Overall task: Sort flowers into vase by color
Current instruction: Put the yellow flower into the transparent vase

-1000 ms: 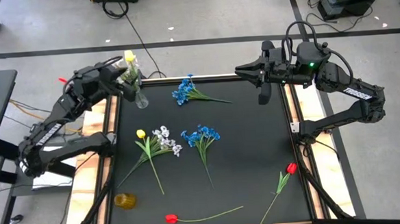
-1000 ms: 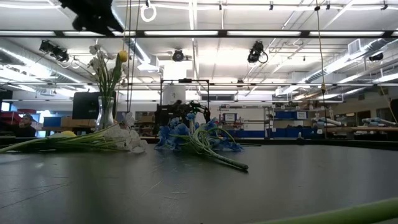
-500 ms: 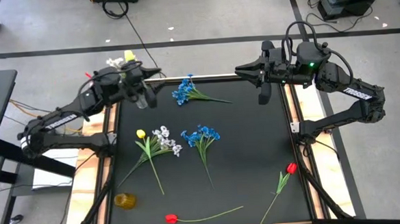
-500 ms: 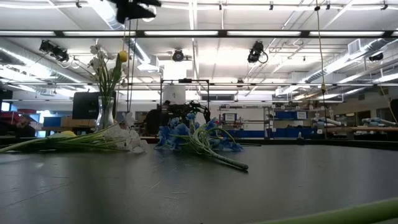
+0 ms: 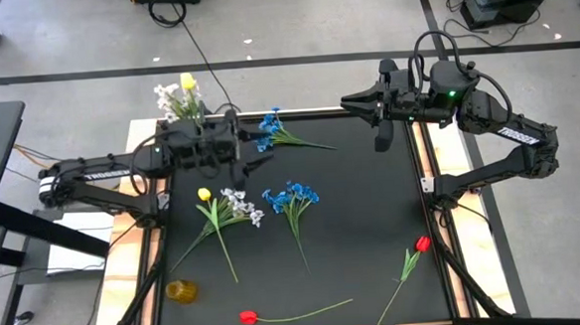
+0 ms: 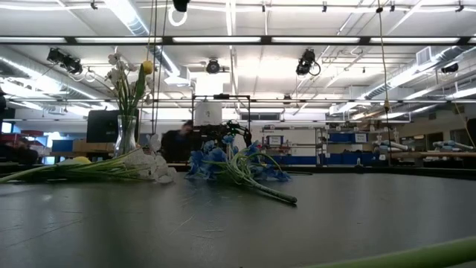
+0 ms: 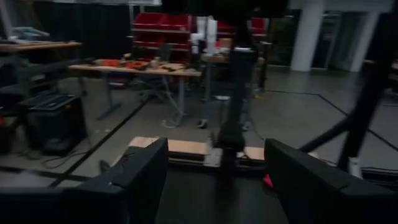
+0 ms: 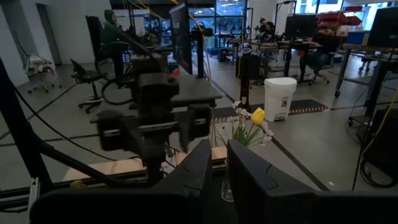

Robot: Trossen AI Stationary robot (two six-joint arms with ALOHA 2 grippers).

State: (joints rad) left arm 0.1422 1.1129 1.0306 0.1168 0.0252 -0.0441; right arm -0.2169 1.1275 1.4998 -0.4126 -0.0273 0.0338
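A clear vase stands at the table's far left with white blossoms and a yellow tulip in it. On the table lie two blue clusters, a white cluster, a yellow tulip and two red tulips. My left gripper hovers open and empty just right of the vase, pointing level toward the right; its fingers hold nothing. My right gripper hangs shut above the far right.
A small amber glass sits near the front left corner. Wooden rails frame the black table on both sides. A green stalk lies close to the low camera. People and furniture show beyond the table.
My left gripper has swung away from the vase toward the table's right and a little toward the near edge, turning until it points level toward the right. Its fingers have stayed open and empty. The flowers in the vase have stayed put.
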